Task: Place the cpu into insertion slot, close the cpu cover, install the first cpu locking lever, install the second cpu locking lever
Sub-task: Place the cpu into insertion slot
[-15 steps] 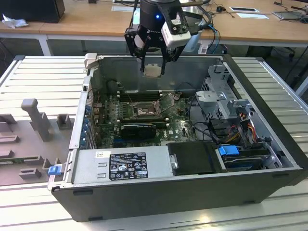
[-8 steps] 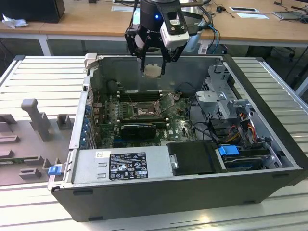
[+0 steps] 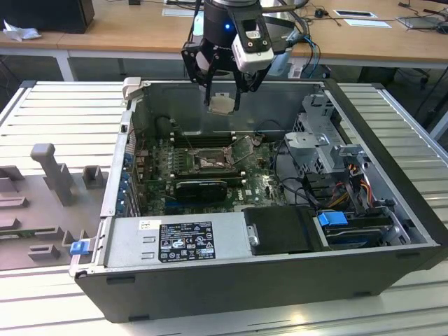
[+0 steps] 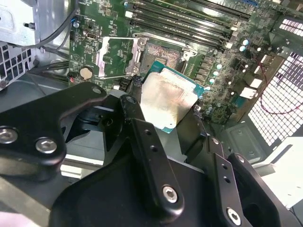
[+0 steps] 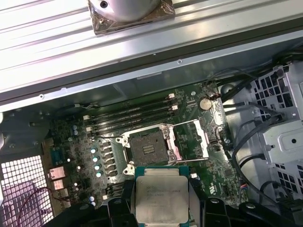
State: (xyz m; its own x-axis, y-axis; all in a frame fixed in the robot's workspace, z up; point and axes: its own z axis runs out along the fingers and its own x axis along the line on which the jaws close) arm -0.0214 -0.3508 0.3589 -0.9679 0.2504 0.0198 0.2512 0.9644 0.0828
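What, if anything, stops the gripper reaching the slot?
Likely nothing, so probably yes: the gripper holds the cpu above the open case, the cover stands open, and the slot lies bare.

1. This is looking like a robotics lab or an electronics workshop rather than a home.
2. An opened computer case (image 3: 266,287) is lying on its side in the middle of a ribbed metal work table (image 3: 63,105), with its green motherboard (image 3: 210,162) showing.
3. Grey moulded fixtures (image 3: 49,168) are sitting by the table's edge at the exterior view's left.
4. A robot arm (image 3: 231,14) is hanging over the case's far edge, its gripper (image 3: 222,99) clasping the cpu (image 3: 222,106).
5. Wooden desks (image 3: 126,28) bearing papers (image 3: 367,22) are running along behind the table.
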